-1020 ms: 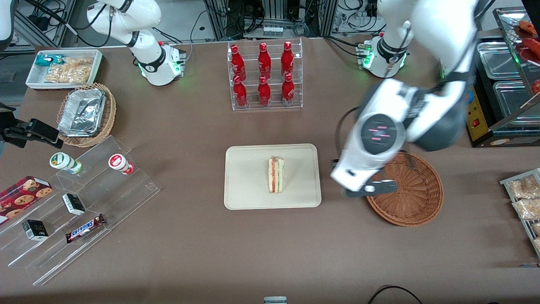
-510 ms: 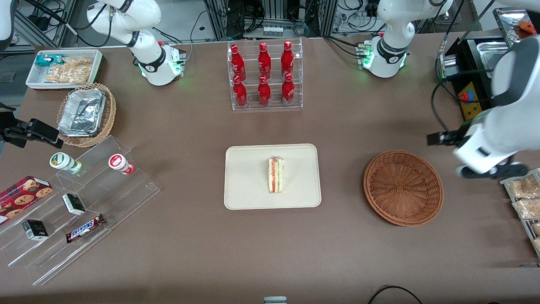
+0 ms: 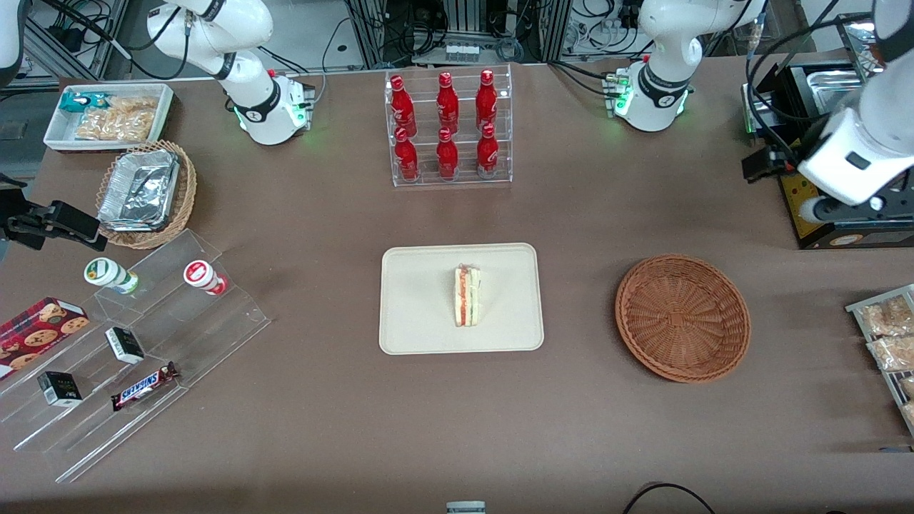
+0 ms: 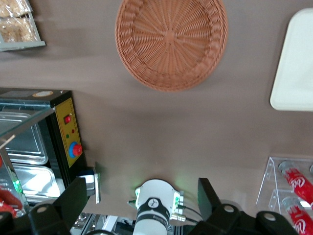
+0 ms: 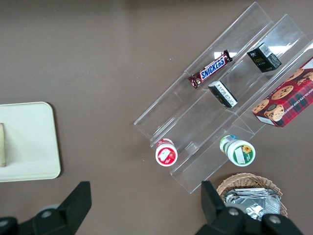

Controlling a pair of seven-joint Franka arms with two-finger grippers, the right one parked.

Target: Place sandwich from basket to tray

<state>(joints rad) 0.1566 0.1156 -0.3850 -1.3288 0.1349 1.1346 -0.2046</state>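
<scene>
**Sandwich on tray, basket bare**

Front view: brown tabletop (image 3: 321,214). Sandwich (image 3: 467,295) stands on its edge near the middle of the cream tray (image 3: 421,314). Reddish wicker basket (image 3: 682,318) sits toward the working arm's end, well apart from the tray. Claw (image 3: 771,163) is raised at that end, farther from the camera than the basket.

Left wrist view: claw (image 4: 142,196) spread wide, holding nothing; basket (image 4: 171,41) and a tray (image 4: 296,63) corner visible.

Right wrist view: tray (image 5: 29,142) edge, sandwich (image 5: 2,144) barely visible.
</scene>
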